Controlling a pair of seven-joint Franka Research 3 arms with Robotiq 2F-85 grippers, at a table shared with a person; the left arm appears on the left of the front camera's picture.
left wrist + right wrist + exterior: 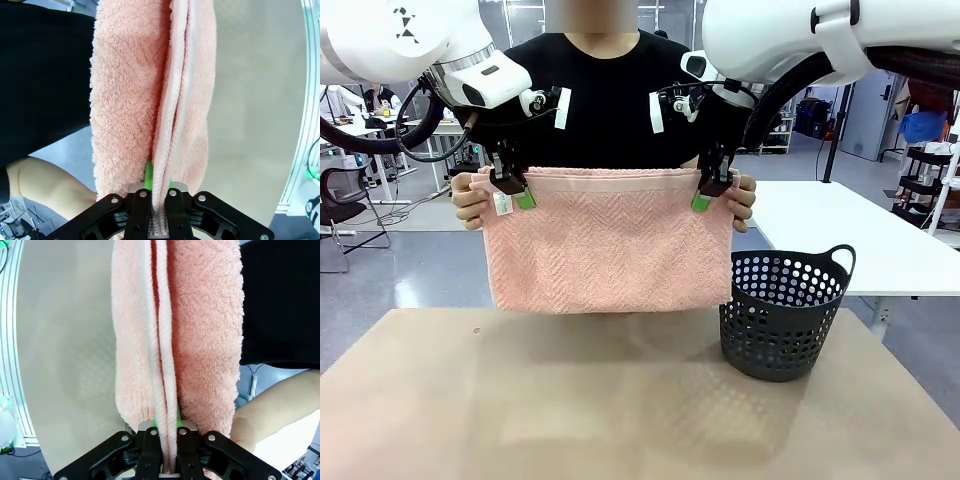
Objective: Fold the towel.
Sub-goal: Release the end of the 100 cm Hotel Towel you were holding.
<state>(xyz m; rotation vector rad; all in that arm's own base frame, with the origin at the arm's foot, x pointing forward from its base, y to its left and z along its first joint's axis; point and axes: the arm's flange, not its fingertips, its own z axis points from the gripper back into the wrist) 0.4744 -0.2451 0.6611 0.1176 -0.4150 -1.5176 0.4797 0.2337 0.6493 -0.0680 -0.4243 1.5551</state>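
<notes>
We see a workshop with a grey floor and a long white desk. Over our matte tan desk hangs the doubled salmon-pink terry towel, beside a dark perforated plastic basket. Left tool and right tool each clamp a top corner.

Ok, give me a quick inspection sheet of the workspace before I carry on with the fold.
Surface: beige tabletop, carrying the basket.
Job's things: pale salmon-pink terry cloth towel, doubled over, held up and hanging flat.
Clutter: dark perforated plastic basket, upright, beside the towel's lower corner.
Grippers: left gripper and right gripper each shut on a top corner of the towel; person's hands at the same corners.
Cables: black cables looped by the left arm, off the towel.
Surroundings: person in black top opposite; white table behind the basket.
</notes>
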